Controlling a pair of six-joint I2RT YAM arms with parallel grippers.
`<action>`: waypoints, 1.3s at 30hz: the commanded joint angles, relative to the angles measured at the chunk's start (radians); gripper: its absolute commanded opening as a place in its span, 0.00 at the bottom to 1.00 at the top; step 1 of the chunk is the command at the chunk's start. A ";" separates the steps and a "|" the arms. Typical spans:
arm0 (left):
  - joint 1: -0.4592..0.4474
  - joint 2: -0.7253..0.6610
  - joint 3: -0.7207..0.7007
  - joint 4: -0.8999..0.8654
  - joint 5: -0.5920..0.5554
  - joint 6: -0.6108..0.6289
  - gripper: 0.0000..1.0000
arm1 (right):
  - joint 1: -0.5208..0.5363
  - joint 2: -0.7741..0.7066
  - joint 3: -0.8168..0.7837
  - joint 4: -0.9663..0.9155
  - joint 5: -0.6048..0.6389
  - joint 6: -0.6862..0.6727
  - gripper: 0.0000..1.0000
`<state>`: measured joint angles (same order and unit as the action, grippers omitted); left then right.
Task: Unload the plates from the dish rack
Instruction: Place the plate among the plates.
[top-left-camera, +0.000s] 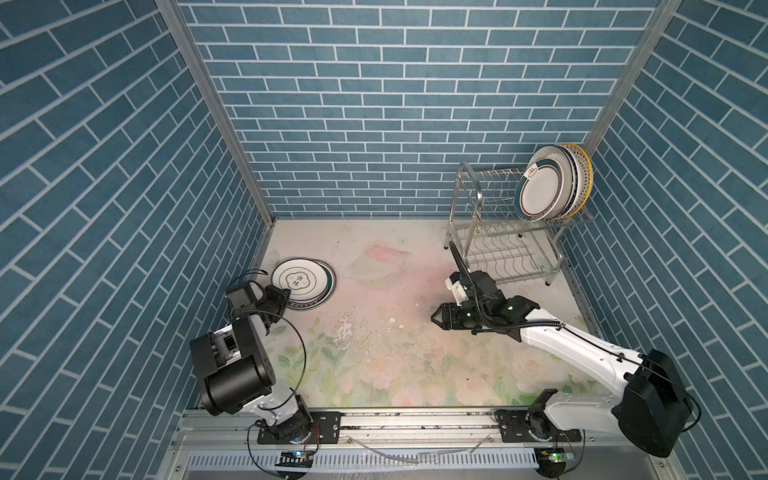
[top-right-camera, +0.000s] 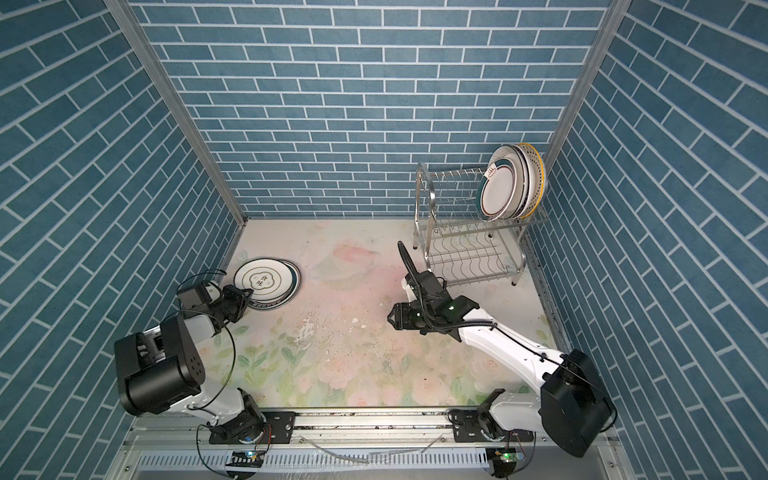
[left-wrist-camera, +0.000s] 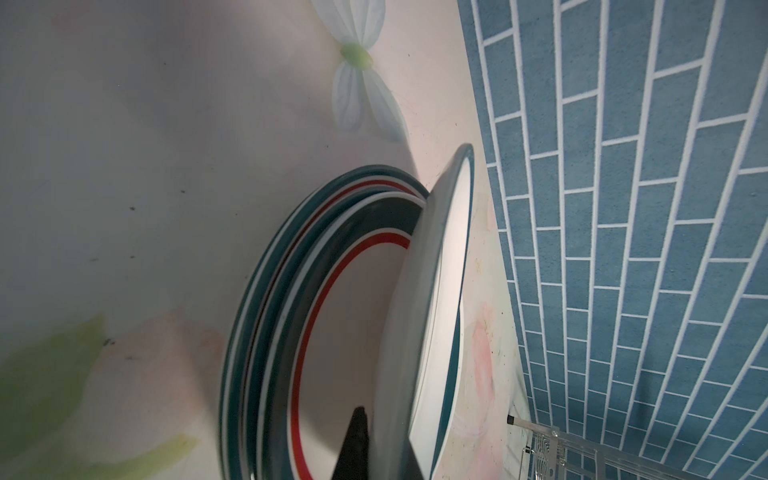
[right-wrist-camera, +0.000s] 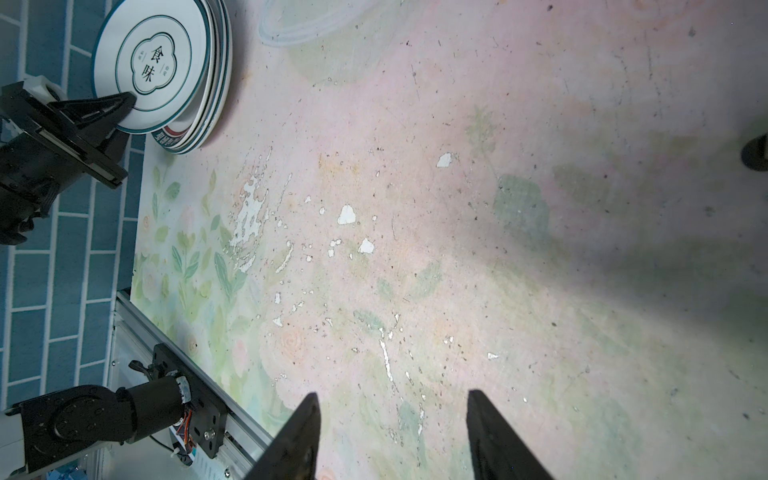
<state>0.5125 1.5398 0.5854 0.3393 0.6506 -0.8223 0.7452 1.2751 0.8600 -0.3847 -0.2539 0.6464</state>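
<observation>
Floral-print table mat (top-left-camera: 415, 365), pink/green, fills the lower centre in both top views. Print is chipped to white patches (top-left-camera: 345, 328) mid-frame. Same patches (right-wrist-camera: 249, 216) show sharp left of centre in the right wrist view. Blue brick-pattern walls (top-left-camera: 374, 104) on three sides, aluminium corner posts (top-left-camera: 216, 112) upper left and upper right. Aluminium rail (top-left-camera: 415, 424) along the bottom edge, slotted cable duct (top-left-camera: 232, 461) under it, green LED board (top-left-camera: 552, 457) lower right.

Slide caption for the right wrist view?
Right gripper open above the floral table; left gripper pinches the top plate of the unloaded stack.
</observation>
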 joint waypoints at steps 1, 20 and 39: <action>0.003 0.010 0.027 0.020 0.006 0.010 0.11 | 0.001 -0.002 -0.013 -0.003 0.001 -0.031 0.57; -0.026 -0.109 0.109 -0.352 -0.140 0.157 0.58 | 0.000 -0.036 -0.040 0.006 0.007 -0.034 0.57; -0.115 0.004 0.243 -0.581 -0.262 0.268 0.65 | -0.001 -0.037 -0.054 0.026 -0.010 -0.048 0.57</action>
<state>0.4000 1.5448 0.8204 -0.1688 0.4294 -0.5823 0.7452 1.2579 0.8326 -0.3725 -0.2581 0.6373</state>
